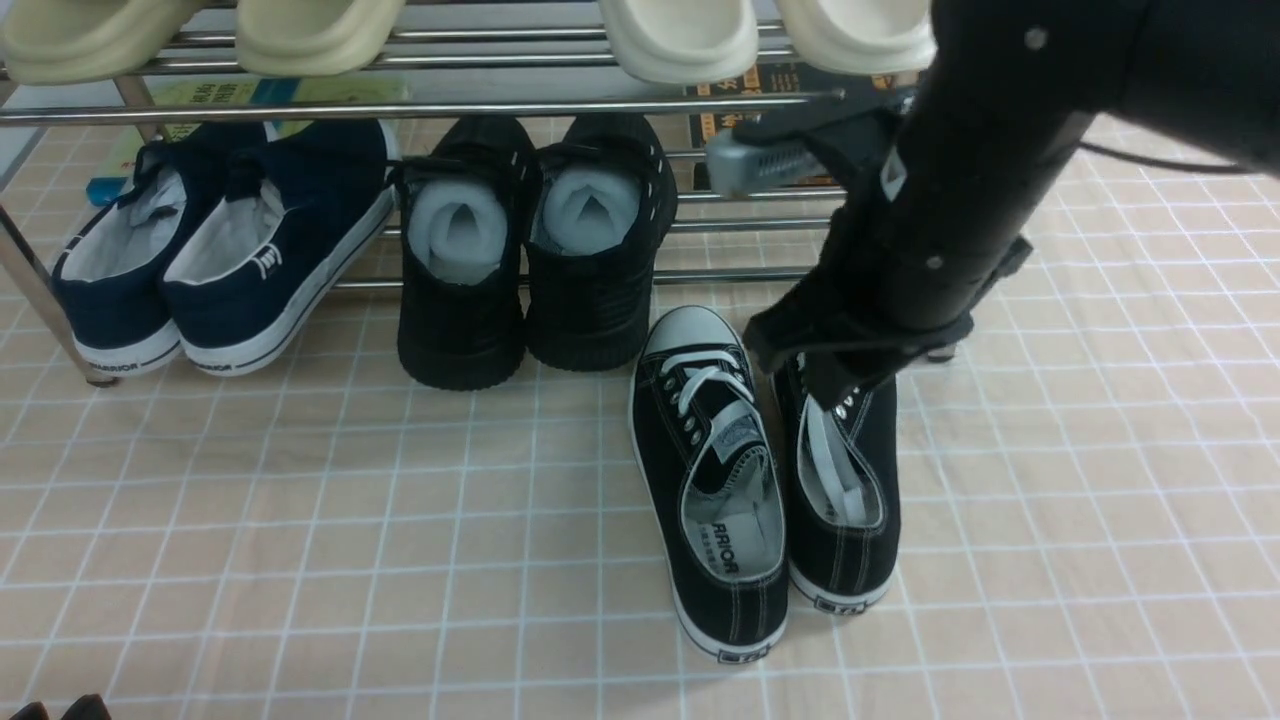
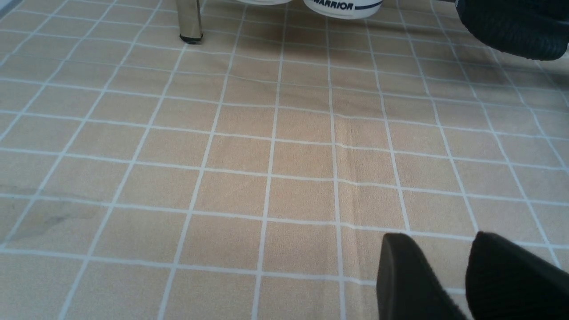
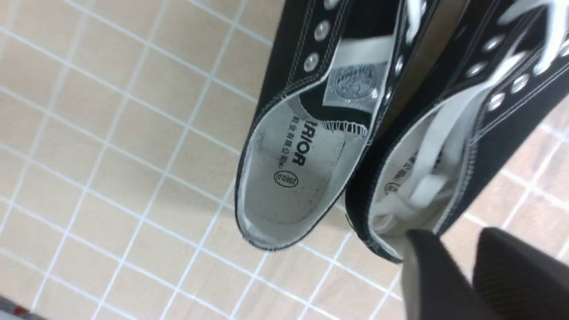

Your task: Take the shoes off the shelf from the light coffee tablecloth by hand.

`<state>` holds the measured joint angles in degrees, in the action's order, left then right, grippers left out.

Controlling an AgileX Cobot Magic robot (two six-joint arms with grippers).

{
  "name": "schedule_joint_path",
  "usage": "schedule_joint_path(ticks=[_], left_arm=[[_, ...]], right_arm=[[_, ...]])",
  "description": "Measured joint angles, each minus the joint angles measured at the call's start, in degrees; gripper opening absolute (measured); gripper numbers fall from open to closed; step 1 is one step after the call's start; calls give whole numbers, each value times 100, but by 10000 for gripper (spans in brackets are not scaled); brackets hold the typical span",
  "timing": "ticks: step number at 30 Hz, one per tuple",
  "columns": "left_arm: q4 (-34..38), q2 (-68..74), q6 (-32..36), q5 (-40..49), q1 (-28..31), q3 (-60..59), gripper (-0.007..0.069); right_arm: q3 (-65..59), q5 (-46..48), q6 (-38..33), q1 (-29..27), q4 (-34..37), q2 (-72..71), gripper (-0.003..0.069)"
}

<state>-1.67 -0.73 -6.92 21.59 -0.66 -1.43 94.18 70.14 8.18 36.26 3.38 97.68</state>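
Note:
The two black canvas shoes lie side by side on the light coffee tablecloth [image 1: 300, 520], just in front of the chrome shelf [image 1: 400, 108]. The left shoe [image 1: 710, 470] shows its grey insole, also seen in the right wrist view [image 3: 293, 186]. The right shoe [image 1: 850, 500] has its white laces tucked inside [image 3: 480, 146]. My right gripper [image 3: 455, 242] hangs over the front of the right shoe [image 1: 825, 375], open, with only cloth showing between its fingers. My left gripper [image 2: 438, 242] is open and empty low over bare cloth, at the near left [image 1: 65, 708].
On the shelf's lower tier are navy slip-ons [image 1: 220, 250] and black shoes stuffed with white foam [image 1: 530, 260]. Cream slippers [image 1: 680, 40] sit on the upper tier. A shelf leg [image 2: 189, 20] stands ahead of the left gripper.

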Motion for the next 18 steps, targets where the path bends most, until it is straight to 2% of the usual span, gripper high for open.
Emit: schedule_joint_path(ticks=[4,6,11,14,16,17,18], left_arm=[[0,0,0,0,0,0,240],[0,0,0,0,0,0,240],[0,0,0,0,0,0,240],[0,0,0,0,0,0,240],[0,0,0,0,0,0,240],[0,0,0,0,0,0,240],[0,0,0,0,0,0,240]], right_arm=[[0,75,-104,0,0,-648,20],[-44,94,-116,0,0,-1097,-13],[-540,124,-152,0,-47,-2169,-16],[-1391,19,-251,0,-121,-3231,-16],[-1892,-271,-328,0,-128,-3709,-16],[-2617,-1104,-360,0,-128,-4268,-16],[-2791,-1200,-360,0,-128,-4403,-16]])
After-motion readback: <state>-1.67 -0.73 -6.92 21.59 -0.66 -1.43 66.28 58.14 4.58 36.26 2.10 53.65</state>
